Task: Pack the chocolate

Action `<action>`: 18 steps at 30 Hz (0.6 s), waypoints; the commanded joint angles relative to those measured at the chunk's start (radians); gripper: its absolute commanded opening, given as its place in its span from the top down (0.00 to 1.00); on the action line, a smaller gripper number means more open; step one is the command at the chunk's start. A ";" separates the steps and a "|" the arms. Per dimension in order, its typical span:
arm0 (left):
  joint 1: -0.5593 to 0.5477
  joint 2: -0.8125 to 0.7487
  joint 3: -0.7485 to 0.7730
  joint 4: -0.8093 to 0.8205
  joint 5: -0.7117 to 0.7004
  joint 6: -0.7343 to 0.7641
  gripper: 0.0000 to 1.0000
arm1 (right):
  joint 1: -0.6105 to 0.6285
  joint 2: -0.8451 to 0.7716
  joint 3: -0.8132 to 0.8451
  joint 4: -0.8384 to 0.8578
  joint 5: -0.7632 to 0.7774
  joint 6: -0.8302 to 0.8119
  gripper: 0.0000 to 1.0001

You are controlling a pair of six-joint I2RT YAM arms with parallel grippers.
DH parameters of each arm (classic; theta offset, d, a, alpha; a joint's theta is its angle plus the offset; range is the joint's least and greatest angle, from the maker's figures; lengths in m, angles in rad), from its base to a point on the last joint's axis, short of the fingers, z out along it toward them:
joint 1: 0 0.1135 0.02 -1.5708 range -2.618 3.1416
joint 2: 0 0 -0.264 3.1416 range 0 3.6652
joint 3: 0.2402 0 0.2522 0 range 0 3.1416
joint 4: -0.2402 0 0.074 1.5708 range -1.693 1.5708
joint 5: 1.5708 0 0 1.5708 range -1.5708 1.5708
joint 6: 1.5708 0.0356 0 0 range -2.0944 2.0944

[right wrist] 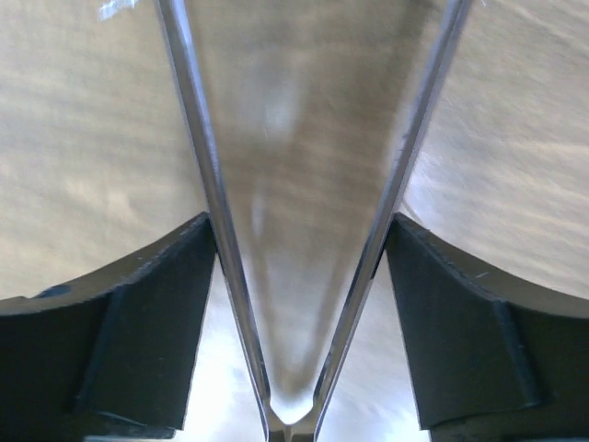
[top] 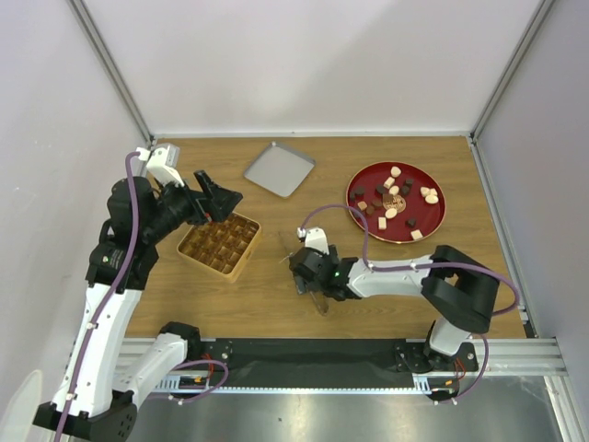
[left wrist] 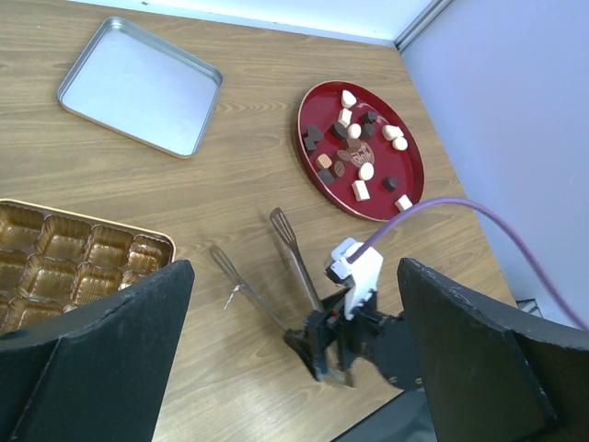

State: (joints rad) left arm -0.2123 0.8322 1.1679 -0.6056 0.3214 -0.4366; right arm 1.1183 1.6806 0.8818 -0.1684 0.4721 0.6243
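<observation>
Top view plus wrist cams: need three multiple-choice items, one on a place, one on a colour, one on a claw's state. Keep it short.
1. Of the box, plate and tray, which bears the chocolates?
A. box
B. plate
C. tray

2. What colour is the plate?
A. red
B. silver
C. blue

3. What state is the right claw in?
A. open, holding nothing
B. shut on a chocolate
C. shut on the tongs

Answers:
1 B: every visible piece sits on the round plate at the far right.
2 A: the plate is dark red in both the top and left wrist views.
3 A: the right wrist view shows both tong arms between the fingers, not yet pinched.
</observation>
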 commanded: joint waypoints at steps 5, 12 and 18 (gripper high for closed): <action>0.007 -0.011 0.000 0.027 0.016 0.022 0.00 | -0.044 -0.238 0.212 -0.291 -0.098 -0.178 0.28; 0.008 -0.015 -0.011 0.041 0.034 0.016 0.00 | -0.147 -0.396 0.361 -0.508 -0.176 -0.232 0.32; 0.007 -0.004 -0.001 0.047 0.041 0.016 0.00 | -0.343 -0.444 0.445 -0.615 -0.239 -0.302 0.34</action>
State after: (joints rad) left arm -0.2119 0.8284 1.1576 -0.6003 0.3344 -0.4328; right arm 0.8875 1.2510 1.2682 -0.6659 0.2756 0.3874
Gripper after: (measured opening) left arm 0.996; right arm 0.672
